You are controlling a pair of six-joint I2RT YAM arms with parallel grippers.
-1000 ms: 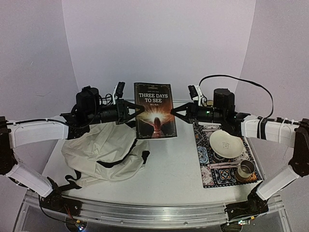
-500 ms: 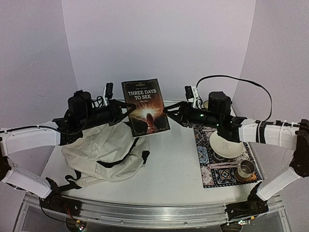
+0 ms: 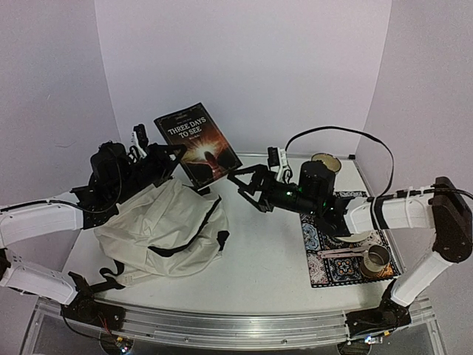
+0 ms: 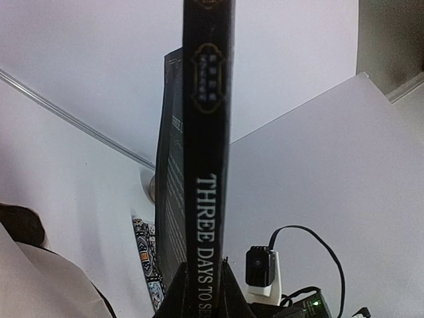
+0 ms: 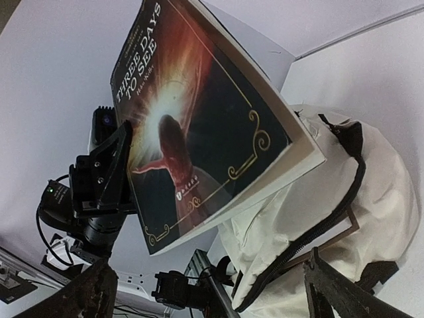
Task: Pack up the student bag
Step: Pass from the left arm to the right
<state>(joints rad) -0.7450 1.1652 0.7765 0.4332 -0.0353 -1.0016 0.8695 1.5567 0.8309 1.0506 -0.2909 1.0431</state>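
Overhead, item by item.
- Bag (image 3: pixel 159 229): cream, slumped on the left half of the table (image 3: pixel 259 259), with a black zip running slantwise across its top.
- Book (image 3: pixel 198 142): dark cover, in the air over the bag's far edge, long axis tipped so its top leans toward the left wall.
- Left claw (image 3: pixel 174 152): pinched narrow on the book's left edge, its only holder.
- Right claw (image 3: pixel 244 183): spread wide and empty, just beside the book's lower right corner, apparently not touching it.
- Mat (image 3: pixel 318 259) and cup (image 3: pixel 378 257): right side, well apart from the bag.

Left wrist view.
- Book (image 4: pixel 207 165): spine facing the lens, running across the left claw (image 4: pixel 204 301), whose two fingers close on the spine around its middle.
- Bag (image 4: pixel 40 291): a cream corner only, low left.

Right wrist view.
- Book (image 5: pixel 192 126): front cover showing, tilted.
- Bag (image 5: pixel 344 199): directly under the book's lower edge; the zip looks partly parted.
- Left claw (image 5: pixel 109 172): on the book's far edge.
- Right claw (image 5: pixel 212 291): fingers at the bottom corners of the frame, wide apart, nothing between them.

Note on the coming move: the bag lies below the held book and toward the arms' bases. The left arm is the nearer one. The book's long axis probably has to swing in line with the zip before it goes down.
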